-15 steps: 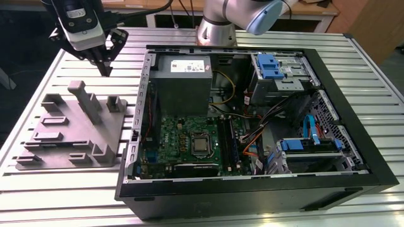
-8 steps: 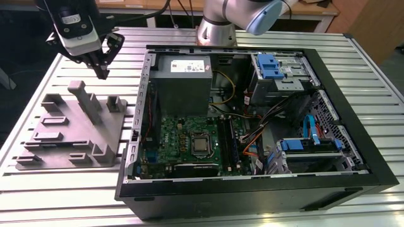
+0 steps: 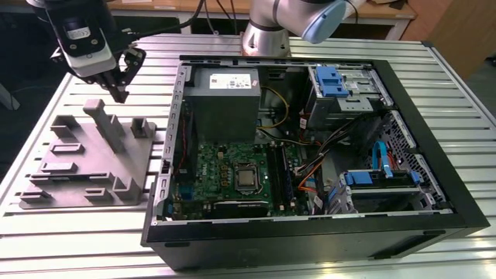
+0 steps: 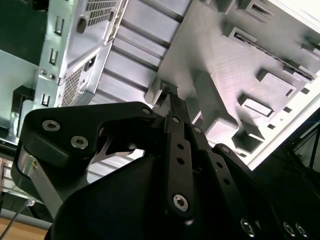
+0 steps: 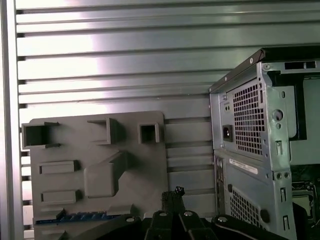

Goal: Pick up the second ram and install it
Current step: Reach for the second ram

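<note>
Slatted metal table [image 3: 78,244]: the gripper [image 3: 120,87] hung clenched, empty, over the holder tray [image 3: 132,157], which kept the second ram [image 5: 75,216] edge-up for grasping.

Slatted metal table [image 3: 78,232] under grey tray [image 3: 85,165] and computer case [image 3: 310,247]

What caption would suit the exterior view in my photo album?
The robot's hand hovers above the grey holder tray, beside an open computer case.
</note>
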Available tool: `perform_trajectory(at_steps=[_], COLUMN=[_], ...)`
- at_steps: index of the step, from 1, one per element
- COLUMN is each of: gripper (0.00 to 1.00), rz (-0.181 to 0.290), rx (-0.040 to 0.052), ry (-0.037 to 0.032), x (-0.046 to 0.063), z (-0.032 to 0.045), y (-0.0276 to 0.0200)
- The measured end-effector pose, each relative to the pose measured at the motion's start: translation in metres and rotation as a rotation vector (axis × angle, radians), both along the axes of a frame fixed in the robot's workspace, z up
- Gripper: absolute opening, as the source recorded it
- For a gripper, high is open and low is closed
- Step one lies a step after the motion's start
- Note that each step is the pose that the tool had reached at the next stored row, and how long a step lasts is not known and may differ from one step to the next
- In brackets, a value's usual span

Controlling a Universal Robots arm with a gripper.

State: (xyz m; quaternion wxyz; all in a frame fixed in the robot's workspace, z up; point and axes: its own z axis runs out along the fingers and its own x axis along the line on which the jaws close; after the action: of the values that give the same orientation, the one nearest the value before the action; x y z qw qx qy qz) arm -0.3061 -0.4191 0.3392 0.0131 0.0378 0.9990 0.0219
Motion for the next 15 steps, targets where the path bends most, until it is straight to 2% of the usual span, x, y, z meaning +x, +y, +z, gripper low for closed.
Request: perform_trajectory(at_steps=[3,15], gripper=[0.1,0.1], rz=[0.0,0.0], rx=[-0.0001,-0.0001], ry=[0.0001,0.0002], x=[-0.004,-0.019], z=[-0.0026,-0.0106], y=[-0.0028,-0.021])
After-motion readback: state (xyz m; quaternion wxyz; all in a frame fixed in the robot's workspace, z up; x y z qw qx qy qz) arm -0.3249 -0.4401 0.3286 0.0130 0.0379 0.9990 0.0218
